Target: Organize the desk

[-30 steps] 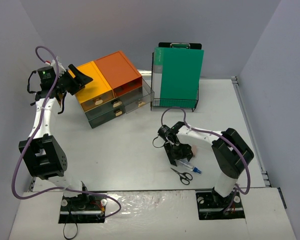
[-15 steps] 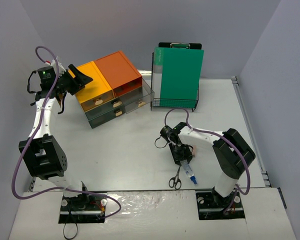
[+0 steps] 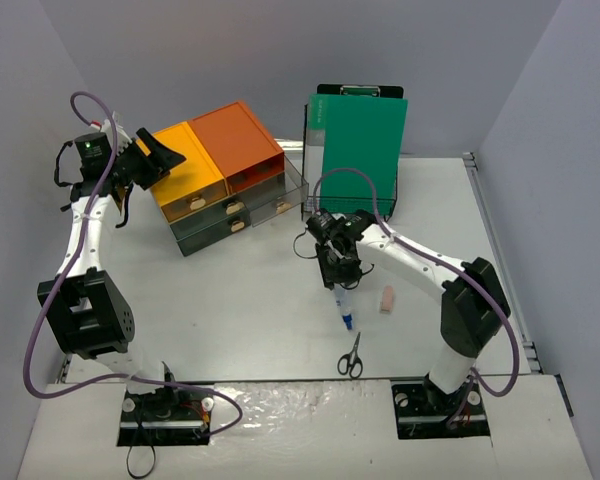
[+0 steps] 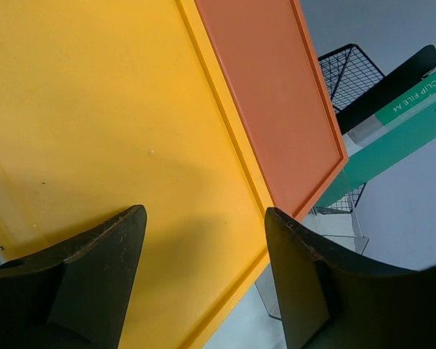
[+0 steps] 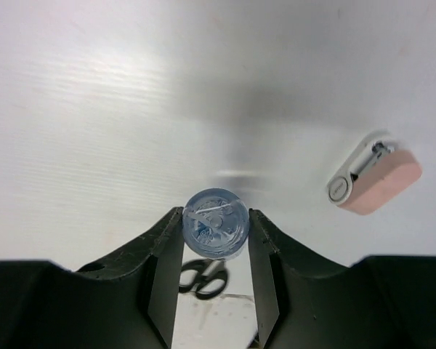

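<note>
From above, the surface [image 3: 230, 300] is a broad, matte, pale grey-white rectangle that fills the floor of the walled cell, with both arm bases at its near edge. At its far left stands a dark drawer unit [image 3: 225, 205] with a yellow top and an orange top. One clear drawer [image 3: 280, 195] juts out on the unit's right side, and I cannot tell what it holds. Just right of the unit, a black wire rack [image 3: 348, 208] holds a green file [image 3: 360, 145] upright, with a black clipboard [image 3: 360, 91] behind it. The left pincer [image 3: 165, 155] hangs over the yellow top. The right pincer [image 3: 340, 275], mid-surface, is clamped on a clear pen [image 3: 344, 308] whose blue end points down. Scissors [image 3: 351, 355] lie nearer the bases, and a small pink item [image 3: 387, 300] lies to the right of the pen.

The left wrist view shows the left pincer [image 4: 203, 269] with its dark fingers [image 4: 94, 276] set wide apart, gripping nothing, above the yellow top [image 4: 94, 109]. The orange top [image 4: 269, 94] adjoins it. Beyond are the rack [image 4: 349, 69] and the file [image 4: 407, 123], marked "CLIP FILE A4".

In the right wrist view, the right pincer [image 5: 216, 240] squeezes the pen [image 5: 216, 231], seen end-on as a clear bluish disc. Beneath it the surface [image 5: 94, 109] is pale and faintly streaked. The scissors [image 5: 203, 278] show under the pen, and the pink item [image 5: 374, 178], with a white part, lies off to the right.
</note>
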`<state>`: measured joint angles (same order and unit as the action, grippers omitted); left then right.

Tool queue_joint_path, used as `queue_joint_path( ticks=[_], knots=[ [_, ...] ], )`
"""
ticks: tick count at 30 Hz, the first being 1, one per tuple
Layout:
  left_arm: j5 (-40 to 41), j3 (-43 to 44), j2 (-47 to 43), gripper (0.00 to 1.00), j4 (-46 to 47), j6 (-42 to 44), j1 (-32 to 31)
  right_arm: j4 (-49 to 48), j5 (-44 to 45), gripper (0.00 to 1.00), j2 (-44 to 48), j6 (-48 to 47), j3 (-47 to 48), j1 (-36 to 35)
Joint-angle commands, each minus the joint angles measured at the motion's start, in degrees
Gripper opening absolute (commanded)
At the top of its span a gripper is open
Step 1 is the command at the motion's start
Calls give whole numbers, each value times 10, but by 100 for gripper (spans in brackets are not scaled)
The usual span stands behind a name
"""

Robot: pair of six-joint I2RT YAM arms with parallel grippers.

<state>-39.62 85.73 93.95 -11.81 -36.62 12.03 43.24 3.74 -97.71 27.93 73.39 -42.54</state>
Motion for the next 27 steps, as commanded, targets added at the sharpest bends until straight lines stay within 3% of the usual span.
queue_joint_path(
  ticks=[1, 6, 14, 19, 27],
  knots=[
    [4, -5, -6, 64, -31, 6, 0, 36, -25, 0, 25, 8, 113, -6],
    [3, -6, -6, 64, -30, 5, 0, 36, -82, 0, 19, 11, 250, 2],
    [2, -5, -5, 64, -28, 4, 0, 10, -144, 0, 10, 30, 361, 29],
    [2, -14, -8, 63, -22, 3, 0, -128, -192, 0, 17, 80, 364, 63],
    [2, -22, -14, 63, -22, 3, 0, -400, -283, 0, -33, 265, 362, 128]
  ],
)
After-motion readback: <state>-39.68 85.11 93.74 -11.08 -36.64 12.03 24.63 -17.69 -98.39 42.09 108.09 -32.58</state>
